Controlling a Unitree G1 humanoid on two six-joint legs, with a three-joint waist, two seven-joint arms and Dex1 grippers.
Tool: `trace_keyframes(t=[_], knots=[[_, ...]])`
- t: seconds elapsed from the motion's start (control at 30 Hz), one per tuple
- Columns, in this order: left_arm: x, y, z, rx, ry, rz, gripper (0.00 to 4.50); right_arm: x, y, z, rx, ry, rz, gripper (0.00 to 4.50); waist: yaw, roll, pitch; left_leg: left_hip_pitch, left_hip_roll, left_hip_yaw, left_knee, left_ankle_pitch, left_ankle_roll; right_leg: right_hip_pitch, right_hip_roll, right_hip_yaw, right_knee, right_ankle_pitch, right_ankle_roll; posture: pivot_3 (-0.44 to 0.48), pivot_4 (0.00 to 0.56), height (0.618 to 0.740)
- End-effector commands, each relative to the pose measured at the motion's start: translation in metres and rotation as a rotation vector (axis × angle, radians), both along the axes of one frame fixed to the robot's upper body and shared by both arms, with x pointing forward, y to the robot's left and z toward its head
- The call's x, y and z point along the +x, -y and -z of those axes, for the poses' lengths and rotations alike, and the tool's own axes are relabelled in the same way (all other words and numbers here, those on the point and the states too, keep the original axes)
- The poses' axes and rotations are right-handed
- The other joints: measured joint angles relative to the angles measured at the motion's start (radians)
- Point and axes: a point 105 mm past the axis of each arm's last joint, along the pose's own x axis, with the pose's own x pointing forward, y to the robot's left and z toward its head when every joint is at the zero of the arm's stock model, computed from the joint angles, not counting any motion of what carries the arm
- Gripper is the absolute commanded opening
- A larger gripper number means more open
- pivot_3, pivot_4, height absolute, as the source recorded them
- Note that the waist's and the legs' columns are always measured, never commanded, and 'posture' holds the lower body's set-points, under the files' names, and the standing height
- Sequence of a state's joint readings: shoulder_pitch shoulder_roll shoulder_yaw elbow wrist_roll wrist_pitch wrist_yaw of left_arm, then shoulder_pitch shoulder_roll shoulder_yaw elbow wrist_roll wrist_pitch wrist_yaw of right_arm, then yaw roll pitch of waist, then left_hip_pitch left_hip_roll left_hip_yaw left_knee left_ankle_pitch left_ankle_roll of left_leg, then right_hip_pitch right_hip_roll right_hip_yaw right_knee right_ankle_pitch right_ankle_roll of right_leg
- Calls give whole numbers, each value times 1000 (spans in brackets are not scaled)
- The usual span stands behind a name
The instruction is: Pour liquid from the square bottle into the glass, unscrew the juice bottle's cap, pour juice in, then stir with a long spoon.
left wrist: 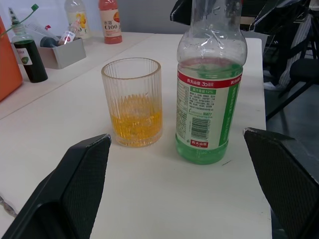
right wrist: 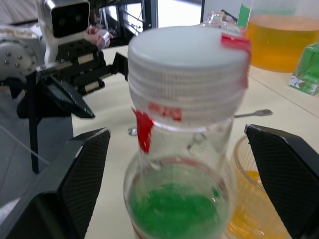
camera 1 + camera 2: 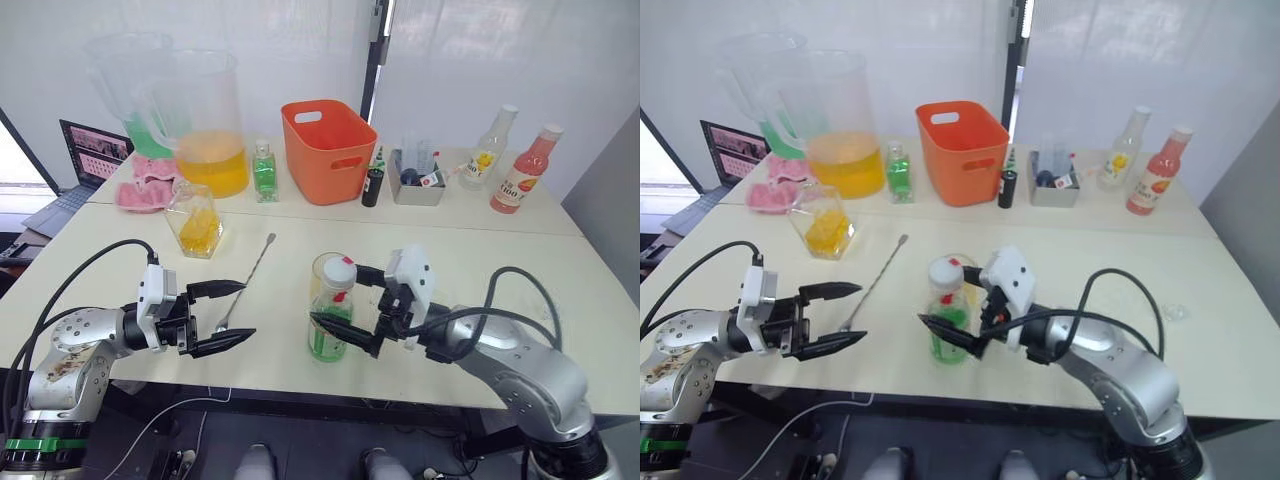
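Here, the open right gripper [image 3: 352,305] brackets the white-capped green juice bottle [image 3: 331,310], presumably for uncapping; the ribbed glass [image 1: 132,102] stands at its eleven o'clock, and the left gripper [image 3: 226,316] waits open.

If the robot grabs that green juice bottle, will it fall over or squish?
The juice bottle is tall and narrow with green juice up to about its shoulder, so it is probably fairly heavy but might tip if bumped near its white cap. Its clear thin plastic would likely dent under a hard squeeze from the right gripper.
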State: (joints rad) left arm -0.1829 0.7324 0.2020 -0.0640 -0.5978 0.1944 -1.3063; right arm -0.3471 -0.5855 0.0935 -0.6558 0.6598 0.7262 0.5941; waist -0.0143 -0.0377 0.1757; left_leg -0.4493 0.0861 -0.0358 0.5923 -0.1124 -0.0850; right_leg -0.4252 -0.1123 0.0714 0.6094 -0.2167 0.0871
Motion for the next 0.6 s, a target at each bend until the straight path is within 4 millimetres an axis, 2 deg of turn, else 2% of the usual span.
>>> trace_keyframes(t=[0.03, 0.17, 0.33, 0.43, 0.6], knots=[[-2, 3, -11, -21, 36, 19, 4500, -5, 15, -14, -37, 59, -69, 4434, 0, 0, 0, 0, 0, 0, 0, 0, 0, 0, 0, 0, 0, 0, 0, 0, 150, 740], [-4, 5, -12, -33, 36, 20, 4500, -9, 26, -15, -123, 54, -225, 4434, -2, 0, 0, 0, 0, 0, 0, 0, 0, 0, 0, 0, 0, 0, 0, 0, 150, 740], [-8, 7, -11, -41, 33, 17, 4500, -5, 27, -18, -164, 58, -381, 4434, -10, 0, 0, 1, 0, 0, 0, 0, 0, 0, 0, 0, 0, 0, 0, 0, 150, 740], [-12, 8, -11, -46, 37, -7, 4500, 17, 23, -25, -156, 72, -428, 4434, -19, -1, 0, 1, 0, 0, 0, 0, 0, 0, 0, 0, 0, 0, 0, 0, 150, 740], [-20, 8, -14, -36, 45, -21, 4500, 29, 13, -21, -191, 69, -538, 4434, -23, -1, 1, 1, 0, 0, -1, 0, 0, 0, 0, 0, 1, 0, 1, 0, 150, 740]])
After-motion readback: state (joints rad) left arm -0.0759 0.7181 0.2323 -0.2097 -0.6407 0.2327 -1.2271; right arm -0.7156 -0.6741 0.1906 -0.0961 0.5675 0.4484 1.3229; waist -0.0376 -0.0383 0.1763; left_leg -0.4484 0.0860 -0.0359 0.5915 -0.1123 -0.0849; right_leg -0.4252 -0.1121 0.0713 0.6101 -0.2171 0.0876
